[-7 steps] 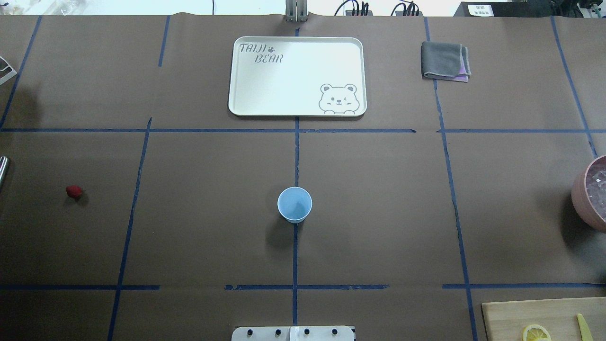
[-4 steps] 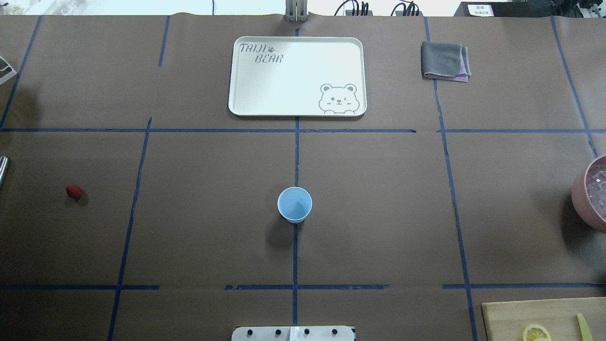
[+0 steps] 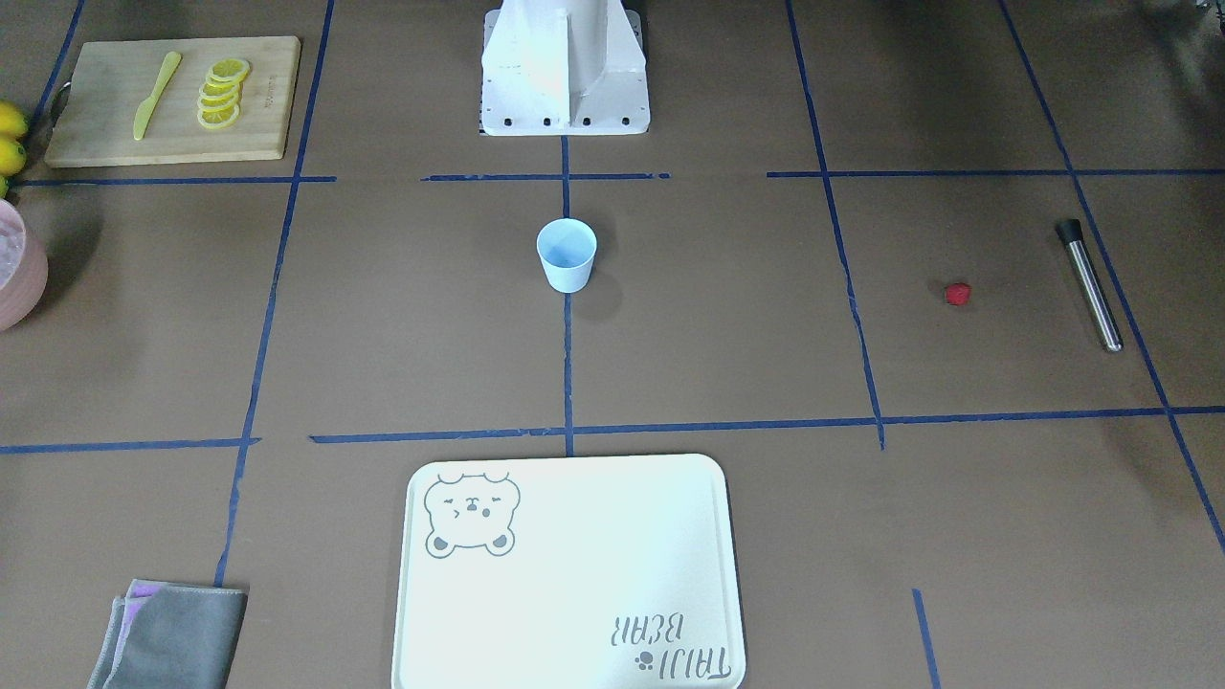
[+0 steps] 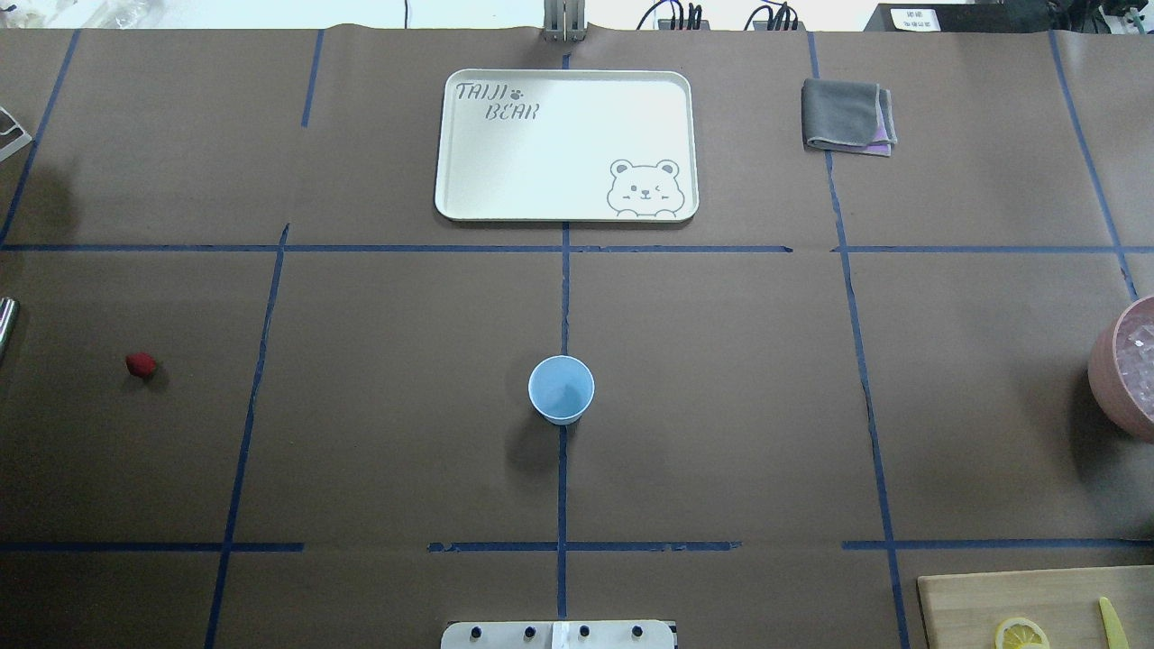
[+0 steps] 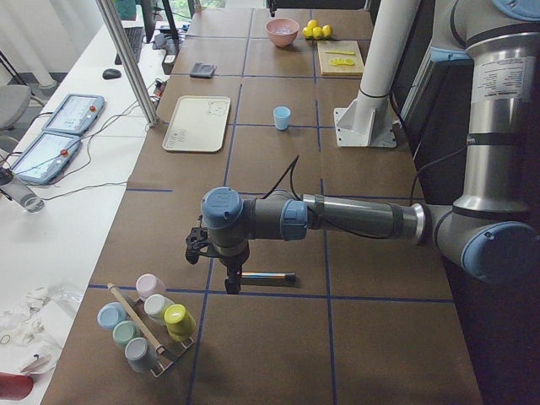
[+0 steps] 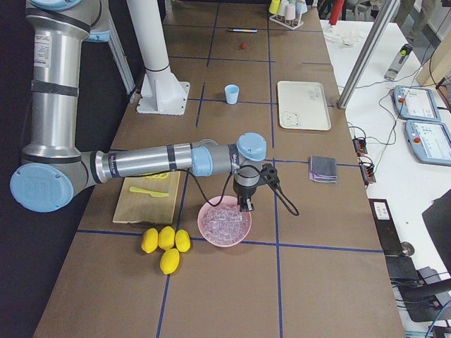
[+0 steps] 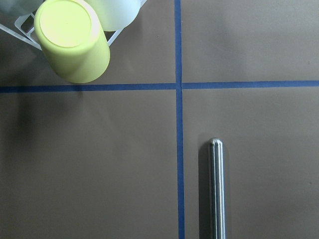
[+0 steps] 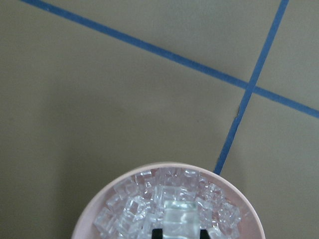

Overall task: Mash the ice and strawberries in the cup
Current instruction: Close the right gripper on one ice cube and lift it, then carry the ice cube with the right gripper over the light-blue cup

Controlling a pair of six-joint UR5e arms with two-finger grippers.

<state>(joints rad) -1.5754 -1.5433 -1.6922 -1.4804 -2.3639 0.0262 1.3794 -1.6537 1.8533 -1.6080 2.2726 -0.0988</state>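
One arm is picking at the end of the table.
Over the pink bowl the right gripper is clamping its jaws on a chunk of the ice; wet, it could be slipping free before reaching the cup, standing empty mid-table. The left gripper is hovering by the metal rod, jaws' state untellable; the strawberry is lying well apart.
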